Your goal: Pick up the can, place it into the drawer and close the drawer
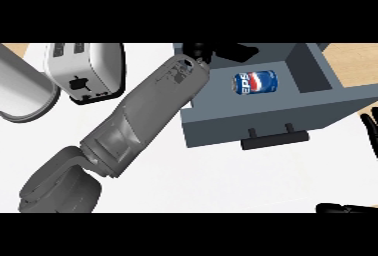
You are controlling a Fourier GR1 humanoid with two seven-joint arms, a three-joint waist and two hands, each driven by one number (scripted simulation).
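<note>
The left hand (196,50) sits at the back-left corner of the open drawer (221,127), and its spread cannot be told. The can (256,82) lies on its side inside, apart from it. 1 risk: the forearm crossing the drawer's wall could snag during closing. The right hand (368,128) rests slack-fingered at the right edge.

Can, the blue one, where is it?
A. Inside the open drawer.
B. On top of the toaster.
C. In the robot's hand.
A: the can lies inside the open drawer, between its grey walls.
</note>
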